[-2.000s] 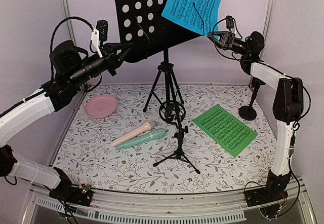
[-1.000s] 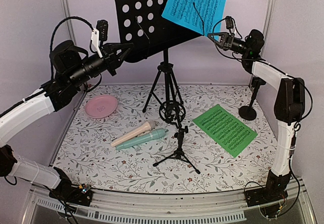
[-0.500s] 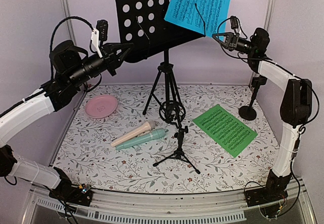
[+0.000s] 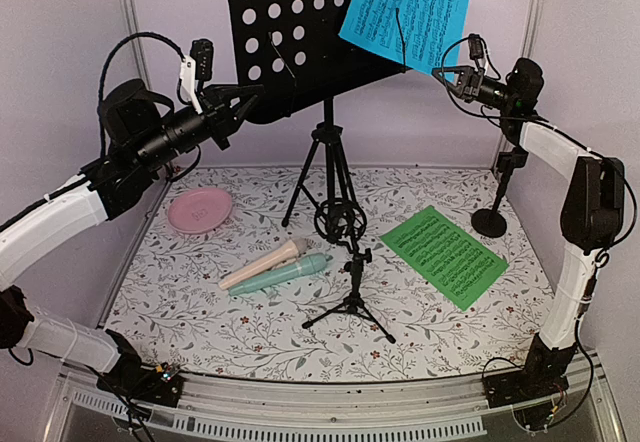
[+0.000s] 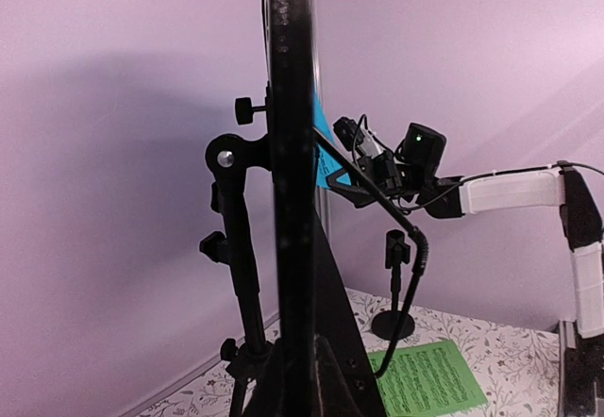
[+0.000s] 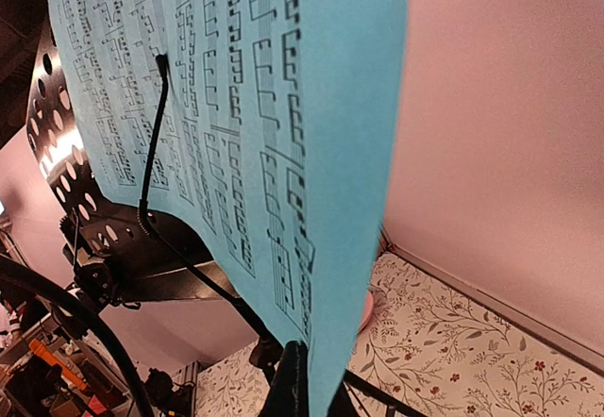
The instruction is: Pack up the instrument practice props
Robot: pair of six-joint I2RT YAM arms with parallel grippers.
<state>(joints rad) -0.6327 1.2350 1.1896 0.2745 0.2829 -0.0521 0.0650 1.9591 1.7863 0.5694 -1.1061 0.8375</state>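
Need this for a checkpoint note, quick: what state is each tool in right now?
Left tool: closed, holding the black music rack by its lower left edge.
Right tool: closed, holding the blue music sheet by its lower corner.

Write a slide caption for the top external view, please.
Right end effector pinches the blue music sheet at the black music rack; left end effector grips the rack's lower edge.

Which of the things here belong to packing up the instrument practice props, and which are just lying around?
To pack: black perforated music rack, blue music sheet, green music sheet, beige microphone, mint microphone, small black microphone tripod, round-base microphone stand.
Just lying about: pink plate.
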